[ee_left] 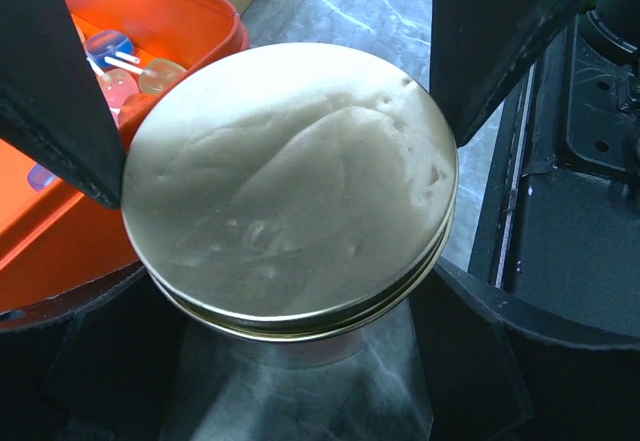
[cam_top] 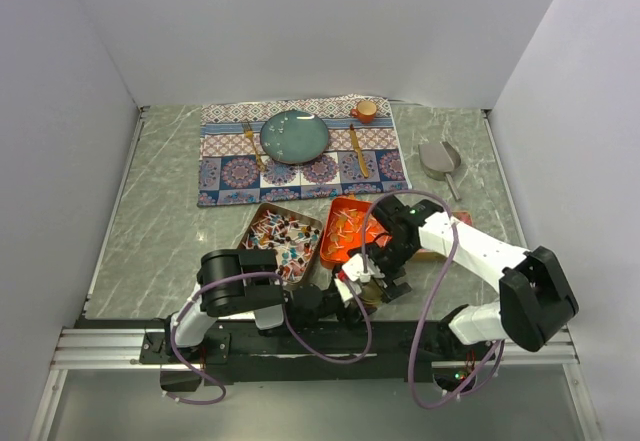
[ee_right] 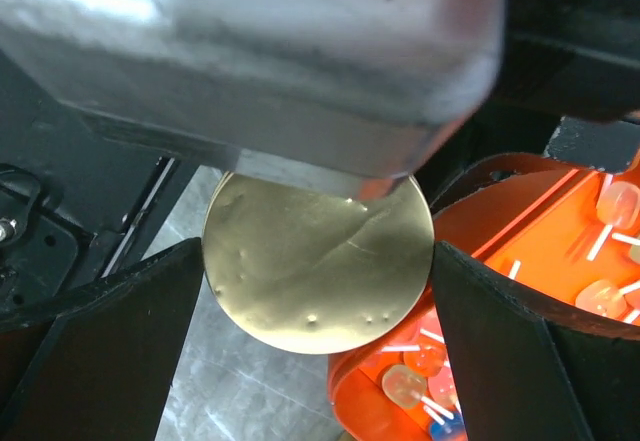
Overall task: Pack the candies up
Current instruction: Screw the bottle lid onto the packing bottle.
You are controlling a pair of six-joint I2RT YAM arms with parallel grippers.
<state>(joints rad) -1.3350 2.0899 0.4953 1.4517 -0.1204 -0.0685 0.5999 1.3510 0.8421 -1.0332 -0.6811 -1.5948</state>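
- Only the top view shows the whole layout. On the table (cam_top: 160, 211), the metal tray (cam_top: 247, 233) and the orange tray (cam_top: 345, 201) sit side by side, the orange one at 3 o'clock of the metal one. Both lie at 6 o'clock of the placemat (cam_top: 235, 176).
- Only the left wrist view shows the grip. The left claw (ee_left: 287, 173) pinches the round metal lid (ee_left: 300, 261), with a finger against the rim at 9 o'clock and another at 2 o'clock. A clear jar wall shows faintly under the lid.
- Only the right wrist view shows a silver camera housing (ee_right: 260, 41) hanging over the lid. The right claw (ee_right: 318, 251) is spread wide with the lid framed between its fingers. Whether they touch it cannot be told.
- The lid sits close to the table's near edge, with a black rail just beside it at 3 o'clock in the left wrist view. The orange tray's corner lies at 10 o'clock of the lid.
- Bare table lies at 9 o'clock of the metal tray. White walls close the left, far and right sides.
- The candies (cam_top: 285, 238) in the metal tray are red, white and blue and fill it. The orange tray holds orange-red pieces, and near the lid some pink and blue ones with white sticks.
- The placemat carries a teal plate (cam_top: 295, 136) and a small cup (cam_top: 366, 111). A silver scoop (cam_top: 440, 158) lies at 3 o'clock of the mat.
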